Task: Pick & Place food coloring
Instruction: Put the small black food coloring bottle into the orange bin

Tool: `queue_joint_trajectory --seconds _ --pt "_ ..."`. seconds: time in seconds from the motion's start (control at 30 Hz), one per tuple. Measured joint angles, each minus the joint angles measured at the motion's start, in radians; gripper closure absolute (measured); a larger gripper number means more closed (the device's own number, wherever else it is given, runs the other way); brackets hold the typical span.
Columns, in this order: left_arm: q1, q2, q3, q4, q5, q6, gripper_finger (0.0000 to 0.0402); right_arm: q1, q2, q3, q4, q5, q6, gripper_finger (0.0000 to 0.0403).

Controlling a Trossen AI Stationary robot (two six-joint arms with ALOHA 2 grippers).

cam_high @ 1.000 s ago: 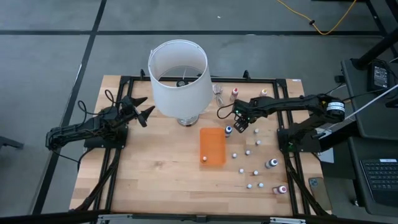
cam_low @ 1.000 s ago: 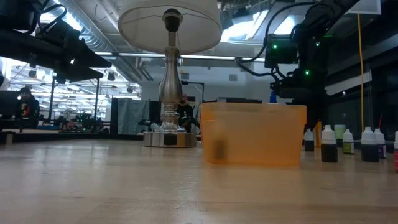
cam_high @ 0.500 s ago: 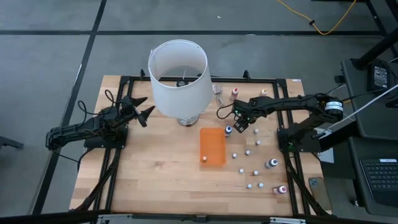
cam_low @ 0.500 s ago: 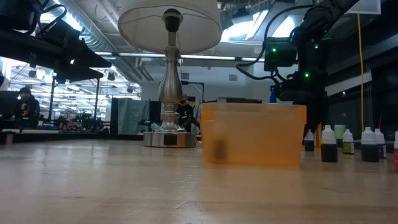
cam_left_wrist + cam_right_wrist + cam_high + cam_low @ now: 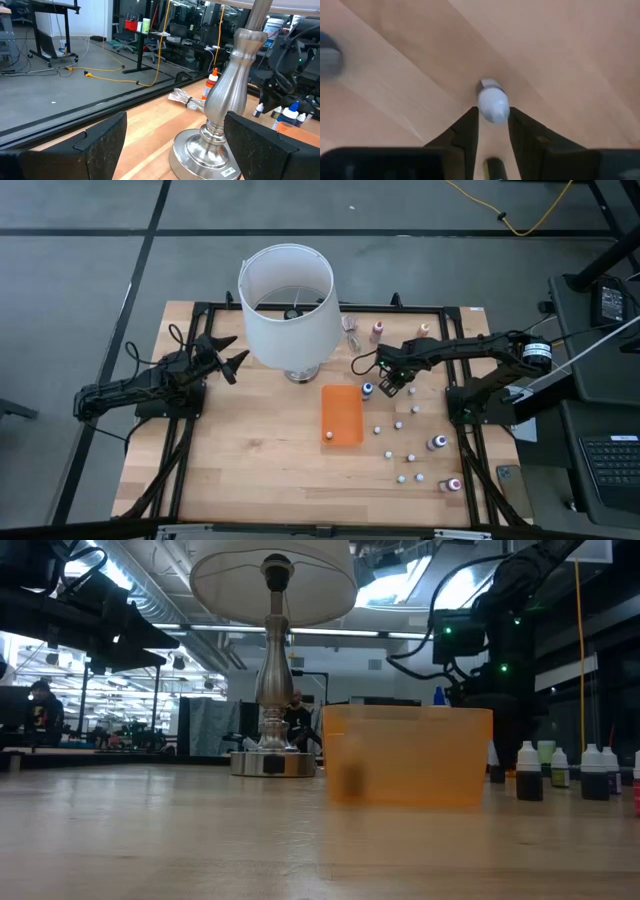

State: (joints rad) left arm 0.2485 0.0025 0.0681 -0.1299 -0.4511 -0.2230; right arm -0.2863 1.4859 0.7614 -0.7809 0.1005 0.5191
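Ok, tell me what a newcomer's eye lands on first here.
The big white lampshade at the table's back, over its silver lamp base. Then the orange tray mid-table, with tiny bottles scattered to its right. The right pincer is closing around one small white-capped bottle.

A robotics lab or workshop is showing itself around the wooden tabletop: bare grey concrete floor is spreading on every side, a yellow cable is trailing beyond it, and wheeled workbenches and equipment racks are standing behind it.
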Motion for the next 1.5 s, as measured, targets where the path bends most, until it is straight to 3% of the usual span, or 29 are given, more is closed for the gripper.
queue_joint_trajectory --seconds 0.3,1.0,1.5 --pt "0.0 0.0 0.0 0.0 0.0 0.0 0.008 0.0 -0.031 0.0 0.01 0.002 -0.006 0.032" --pt "0.0 0.0 0.0 0.0 0.0 0.0 0.0079 0.0 -0.035 0.001 0.049 0.09 -0.024 0.0257" --pt "0.0 0.0 0.0 0.0 0.0 0.0 0.0079 0.0 -0.029 0.001 0.074 0.09 -0.029 0.0262"
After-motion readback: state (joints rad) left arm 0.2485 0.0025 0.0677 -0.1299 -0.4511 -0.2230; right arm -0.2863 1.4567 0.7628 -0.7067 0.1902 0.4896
